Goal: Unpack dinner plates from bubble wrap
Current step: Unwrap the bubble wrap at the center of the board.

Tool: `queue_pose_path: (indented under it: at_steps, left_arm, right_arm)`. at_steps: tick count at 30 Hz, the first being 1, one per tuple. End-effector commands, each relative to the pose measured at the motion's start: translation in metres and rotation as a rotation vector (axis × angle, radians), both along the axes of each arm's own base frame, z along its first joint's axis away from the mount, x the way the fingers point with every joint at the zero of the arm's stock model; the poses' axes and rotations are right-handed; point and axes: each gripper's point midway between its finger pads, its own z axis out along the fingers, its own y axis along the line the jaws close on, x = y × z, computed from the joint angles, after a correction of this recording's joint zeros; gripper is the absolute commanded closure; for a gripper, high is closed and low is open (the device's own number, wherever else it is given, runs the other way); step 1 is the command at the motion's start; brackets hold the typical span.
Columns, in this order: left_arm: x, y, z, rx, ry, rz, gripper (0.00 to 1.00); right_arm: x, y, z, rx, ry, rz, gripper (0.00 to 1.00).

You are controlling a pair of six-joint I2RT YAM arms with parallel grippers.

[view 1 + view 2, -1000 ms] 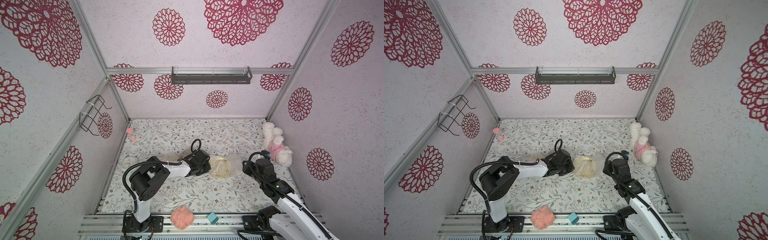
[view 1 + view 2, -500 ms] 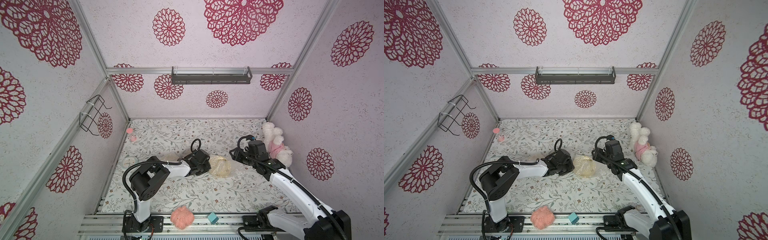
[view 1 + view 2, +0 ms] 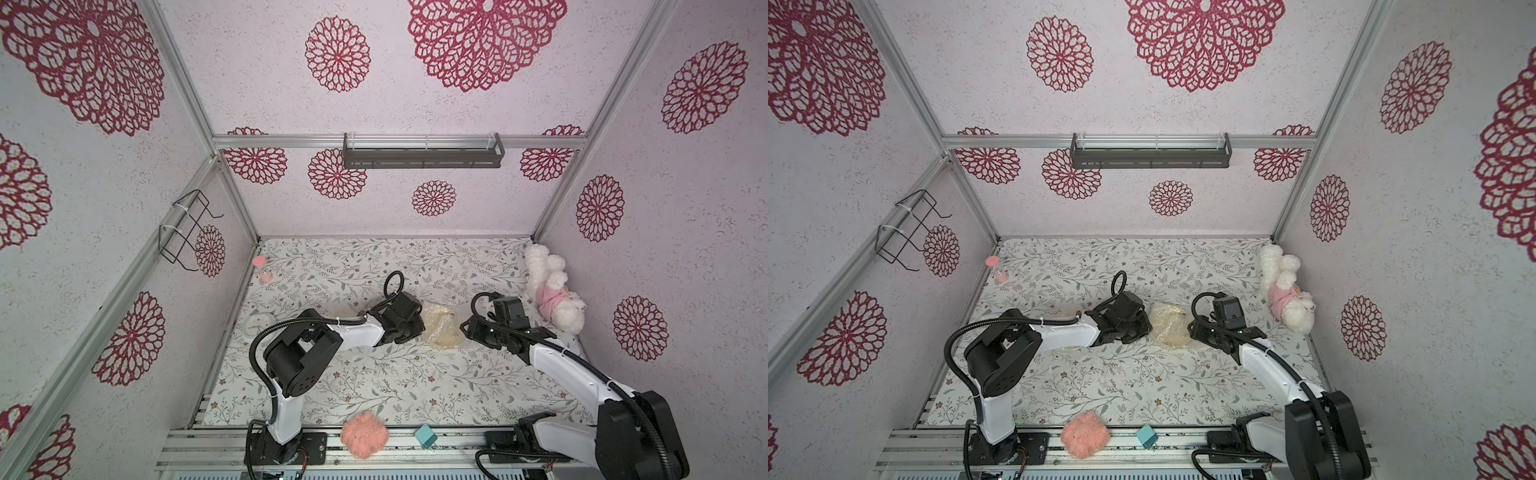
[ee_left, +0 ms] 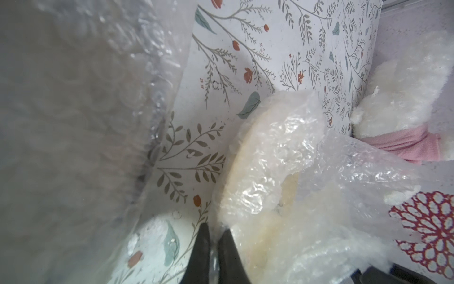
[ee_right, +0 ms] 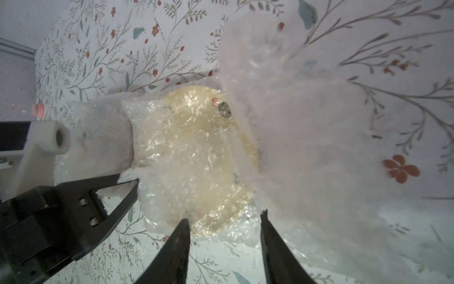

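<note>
Bubble wrap (image 5: 294,147) covers a cream plate (image 5: 194,137). Left fingers (image 4: 200,255) clamp its edge, likely anchoring it; right fingers (image 5: 174,253) stand open to peel.

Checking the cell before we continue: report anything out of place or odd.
The pink fluffy ball and teal cube sit off the floral mat, on the front metal rail. The plush toy lies toppled at the mat's edge. The cream plate lies under rumpled bubble wrap; nothing looks spilled or broken.

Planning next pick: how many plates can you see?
1 plate sure, in wrap, between left hand and right hand. A pale shape behind left arm may be another; more may be hidden.
</note>
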Motion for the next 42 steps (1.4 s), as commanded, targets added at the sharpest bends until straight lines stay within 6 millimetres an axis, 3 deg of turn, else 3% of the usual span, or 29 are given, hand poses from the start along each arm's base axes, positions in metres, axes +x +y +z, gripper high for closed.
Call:
queue_pose_path:
  at_steps: [1, 4, 9, 22, 24, 31, 36, 37, 38, 42]
  left_arm:
    - [0.01, -0.005, -0.007, -0.009, -0.007, -0.007, 0.94]
    - [0.014, -0.015, -0.002, -0.046, -0.021, -0.029, 0.94]
    - [0.022, -0.014, -0.003, -0.01, -0.041, -0.032, 0.94]
    - [0.037, -0.012, -0.012, 0.016, -0.042, -0.048, 0.92]
    - [0.038, -0.011, -0.011, 0.017, -0.042, -0.047, 0.87]
    - [0.04, -0.004, 0.007, 0.004, -0.065, -0.031, 0.54]
    - [0.041, -0.006, 0.038, -0.069, -0.069, -0.029, 0.31]
    - [0.041, -0.008, 0.062, -0.11, -0.095, -0.03, 0.26]
    - [0.041, -0.009, 0.072, -0.125, -0.106, -0.031, 0.22]
    - [0.039, -0.012, 0.095, -0.144, -0.146, -0.068, 0.15]
  right_arm:
    - [0.02, 0.001, 0.007, 0.015, -0.075, 0.034, 0.53]
    - [0.03, -0.004, -0.003, 0.006, -0.069, 0.027, 0.53]
    - [0.046, -0.013, -0.013, 0.012, -0.075, 0.001, 0.54]
    - [0.064, -0.013, 0.002, 0.032, -0.122, 0.013, 0.53]
    - [0.064, -0.012, 0.005, 0.033, -0.116, 0.019, 0.52]
    - [0.054, -0.017, 0.02, 0.048, -0.124, -0.028, 0.51]
    - [0.044, -0.021, 0.022, 0.031, -0.09, -0.042, 0.49]
    - [0.041, -0.023, 0.021, 0.026, -0.071, -0.05, 0.46]
    - [0.038, -0.024, 0.021, 0.024, -0.053, -0.057, 0.43]
    - [0.031, -0.027, 0.029, 0.018, -0.047, -0.067, 0.29]
